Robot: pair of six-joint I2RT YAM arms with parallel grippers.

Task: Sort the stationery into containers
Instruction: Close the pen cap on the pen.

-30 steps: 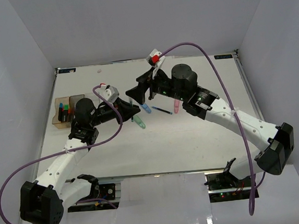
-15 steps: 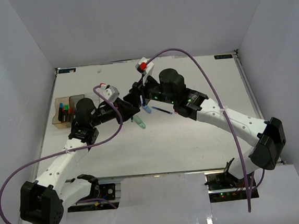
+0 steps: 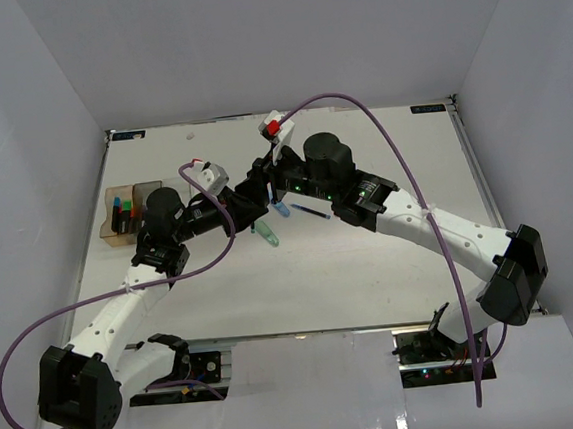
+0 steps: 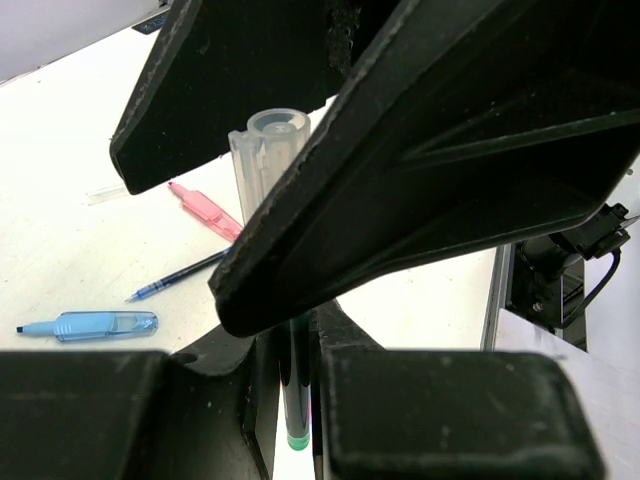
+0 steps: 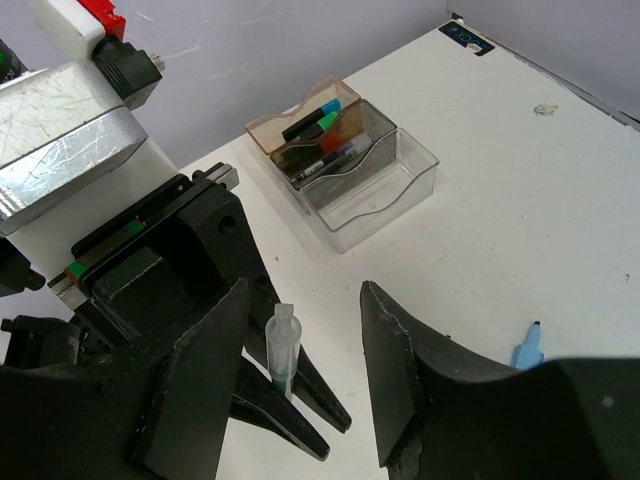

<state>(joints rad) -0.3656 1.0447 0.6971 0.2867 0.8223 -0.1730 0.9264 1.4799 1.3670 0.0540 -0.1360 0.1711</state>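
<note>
Right wrist view showed us the clear-capped pen (image 5: 283, 345) standing upright above the table. Its dark barrel was pinched between the tapered fingers of the left gripper (image 5: 322, 437), which were pressed together on it. We found the right gripper (image 5: 302, 290) poised at the cap with its jaws spread, one finger on either side. We could not tell whether either finger touched the cap. On the left wrist view we noted a green tip at the pen's lower end.

Loose on the white table (image 4: 60, 250) lay a blue highlighter (image 4: 95, 325), a thin blue pen (image 4: 180, 275) and a pink tapered piece (image 4: 205, 208), all near one another. On the top view a green highlighter (image 3: 268, 236) lay just beside them.

Well apart, toward the table's left edge, stood the containers (image 5: 405, 170). The amber box (image 5: 265, 125) held blue- and green-capped highlighters. The grey box (image 5: 297, 172) held dark pens and something orange.
</note>
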